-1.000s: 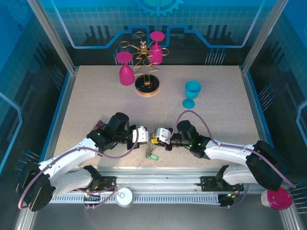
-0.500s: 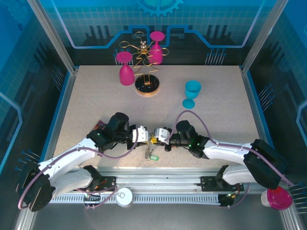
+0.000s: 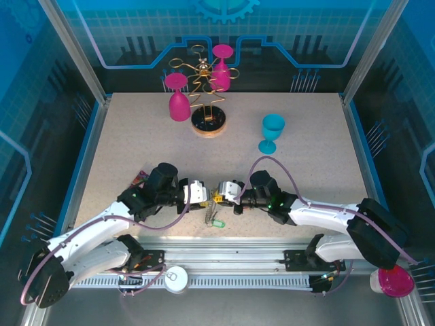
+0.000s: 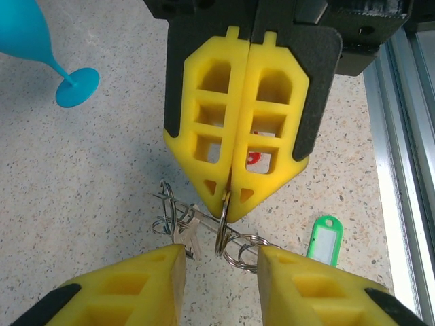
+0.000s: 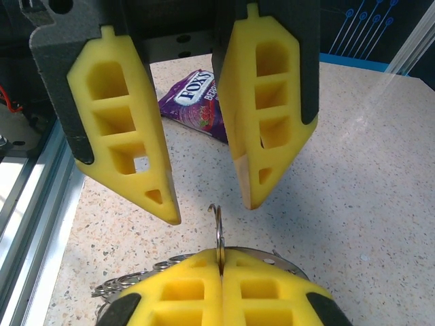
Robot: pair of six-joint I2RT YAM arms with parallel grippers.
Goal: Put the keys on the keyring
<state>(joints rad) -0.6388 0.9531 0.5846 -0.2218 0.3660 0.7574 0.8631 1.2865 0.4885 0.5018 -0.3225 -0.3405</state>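
Keyring small and unclear from above, right claw clamped on its thin ring, red key glimpsed behind that claw, left claw parted, green tag clear from left wrist.

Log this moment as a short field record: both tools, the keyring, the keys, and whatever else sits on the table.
left tool: open, nothing between its yellow fingers, facing the right tool
right tool: shut, pinching a small metal ring upright
grey metal keyring: wire loop hanging from the right tool, green plastic tag nearby
keys: one silver key blade by the loop; red key head glimpsed behind the right tool; threaded or not, cannot tell
others: teal plastic goblet, purple snack packet, both apart from the tools
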